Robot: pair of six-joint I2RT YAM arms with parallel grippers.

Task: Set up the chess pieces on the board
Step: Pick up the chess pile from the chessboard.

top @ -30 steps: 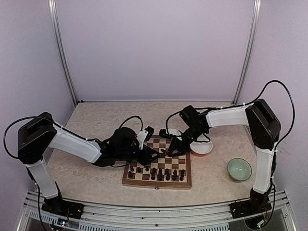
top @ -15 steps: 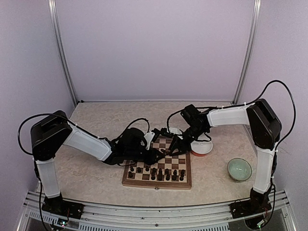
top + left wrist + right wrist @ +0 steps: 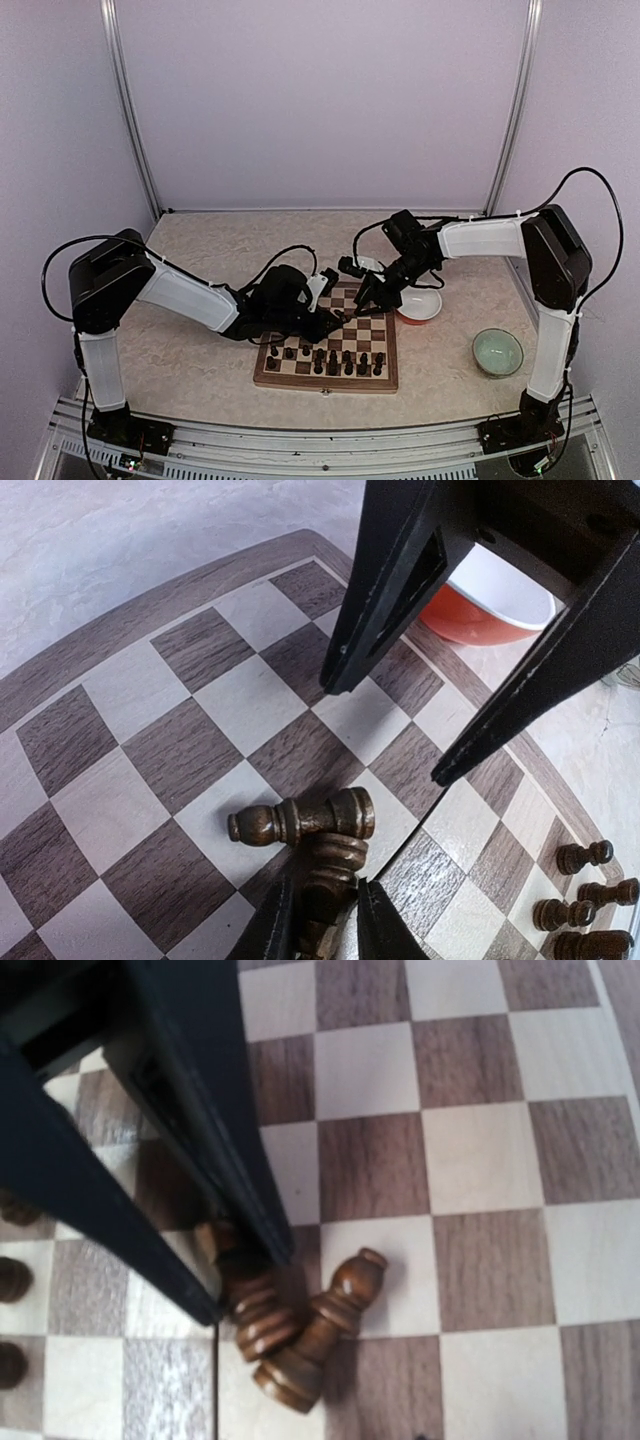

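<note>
The board lies between the arms, with a row of dark chess pieces standing along its near side. My left gripper is closing on a dark ringed piece, low over the board's middle. The piece's base touches a second dark piece that lies on its side on a cream square. In the right wrist view the ringed piece and the lying piece meet under the left fingers. My right gripper is open and empty just beyond them, above the board.
An orange bowl with a white inside sits off the board's far right corner and also shows in the left wrist view. A pale green bowl stands further right. Both grippers crowd the board's middle.
My left arm has reached further right over the board, bringing its gripper close to the right gripper. The right gripper has drawn back slightly toward the far right.
</note>
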